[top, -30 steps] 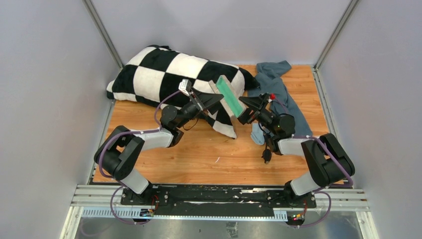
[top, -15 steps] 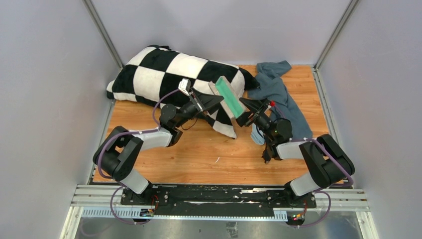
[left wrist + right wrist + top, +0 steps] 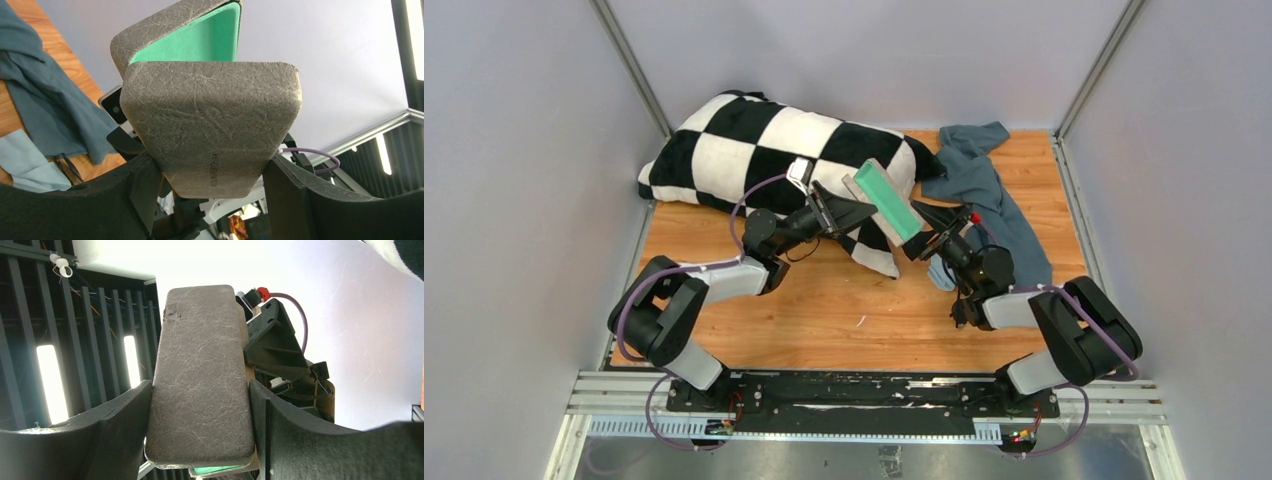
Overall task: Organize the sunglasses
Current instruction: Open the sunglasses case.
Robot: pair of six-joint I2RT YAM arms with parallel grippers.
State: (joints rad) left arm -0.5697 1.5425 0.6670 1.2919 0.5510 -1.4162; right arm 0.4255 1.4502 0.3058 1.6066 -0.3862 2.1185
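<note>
1. Left gripper and right gripper each clamp an end of the opened grey case
2. Sunglasses lie on the table below; keep the case steady and wide open for them

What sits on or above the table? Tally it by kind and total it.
pillow: 1
case: 1
cloths: 2 (dark blue cloth, light blue cloth)
sunglasses: 1
total: 5

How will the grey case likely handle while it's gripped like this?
The case is probably stiff: its walls look flat and undented where the left gripper clamps it. Its textured cover likely resists slipping. The open lid may swing.
</note>
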